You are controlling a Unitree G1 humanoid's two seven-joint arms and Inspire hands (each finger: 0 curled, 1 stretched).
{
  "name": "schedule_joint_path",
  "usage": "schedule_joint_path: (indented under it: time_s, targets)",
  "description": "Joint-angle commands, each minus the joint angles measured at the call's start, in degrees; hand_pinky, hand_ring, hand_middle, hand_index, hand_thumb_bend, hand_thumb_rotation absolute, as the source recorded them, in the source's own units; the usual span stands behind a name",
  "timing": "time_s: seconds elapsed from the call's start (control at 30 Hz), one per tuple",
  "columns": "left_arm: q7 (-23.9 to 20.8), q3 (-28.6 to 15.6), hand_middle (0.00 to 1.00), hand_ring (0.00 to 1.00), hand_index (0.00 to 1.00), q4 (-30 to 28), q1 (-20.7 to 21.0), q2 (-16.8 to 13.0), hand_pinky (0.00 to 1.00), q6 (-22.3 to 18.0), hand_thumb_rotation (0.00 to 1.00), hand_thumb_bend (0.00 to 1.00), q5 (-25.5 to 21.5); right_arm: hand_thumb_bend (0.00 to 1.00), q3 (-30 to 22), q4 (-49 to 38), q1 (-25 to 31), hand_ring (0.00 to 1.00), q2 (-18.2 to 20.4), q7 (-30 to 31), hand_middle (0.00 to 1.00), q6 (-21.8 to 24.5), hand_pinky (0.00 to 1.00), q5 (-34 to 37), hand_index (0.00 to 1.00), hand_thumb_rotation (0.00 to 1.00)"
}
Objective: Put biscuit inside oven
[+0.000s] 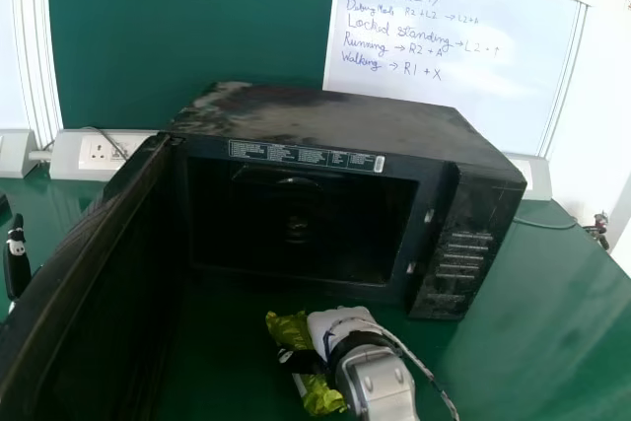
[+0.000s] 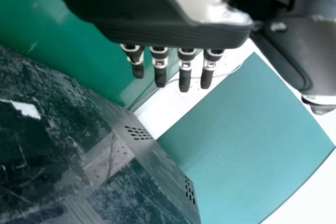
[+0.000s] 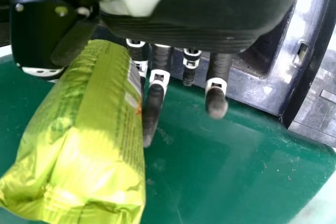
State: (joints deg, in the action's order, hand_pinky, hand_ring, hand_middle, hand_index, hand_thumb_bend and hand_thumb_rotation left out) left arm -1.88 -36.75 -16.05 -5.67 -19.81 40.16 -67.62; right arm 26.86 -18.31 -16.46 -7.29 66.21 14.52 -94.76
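Note:
The black oven point(image 1: 296, 130) stands on the green table with its door point(image 1: 94, 283) swung wide to the left. In front of its opening, low in the head view, is my right hand point(image 1: 340, 327), gripping the yellow-green biscuit packet point(image 1: 322, 396). In the right wrist view the packet point(image 3: 86, 135) is pinched between the thumb and fingers of my right hand point(image 3: 202, 17), while other fingers stand off it. My left hand point(image 1: 16, 261) is at the left edge, beyond the door. Its fingers hang nearly straight in the left wrist view, where the hand point(image 2: 168, 30) holds nothing.
The open door's upper edge runs from the oven toward the lower left. Wall sockets point(image 1: 99, 152) and a cable lie behind at the left. A whiteboard point(image 1: 454, 36) hangs behind the oven. Green tabletop point(image 1: 552, 313) extends to the oven's right.

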Motion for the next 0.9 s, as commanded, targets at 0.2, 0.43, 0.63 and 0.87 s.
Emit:
schedule_joint_path:
  time_s: [0.2,0.43,0.63,0.87]
  targets:
    - [0.33,0.24,0.77,0.73,0.78,-0.02,0.13,-0.06,0.66,-0.37,0.01,0.62,-0.22,0.66,-1.8,-0.8,-1.92,0.14,-0.12,0.09,0.26,0.05,0.07,0.49,0.7,0.01]
    - [0.11,0.26,0.76,0.73,0.77,-0.03,0.17,0.02,0.66,-0.47,0.01,0.61,-0.03,0.67,-2.78,-0.38,-3.6,0.13,0.12,-0.74,0.25,0.17,0.06,0.5,0.7,0.0]
    - [0.52,0.28,0.77,0.73,0.78,0.37,0.25,-0.03,0.66,-0.49,0.01,0.62,-0.07,0.66,-3.41,-0.29,-5.07,0.13,0.18,-1.11,0.25,0.23,0.06,0.77,0.7,0.0]
    - [-0.18,0.21,0.77,0.72,0.78,0.22,0.3,0.09,0.65,-0.21,0.01,0.63,-0.55,0.64,-3.82,0.07,-6.53,0.13,0.53,-1.44,0.25,0.56,0.06,0.53,0.71,0.0]
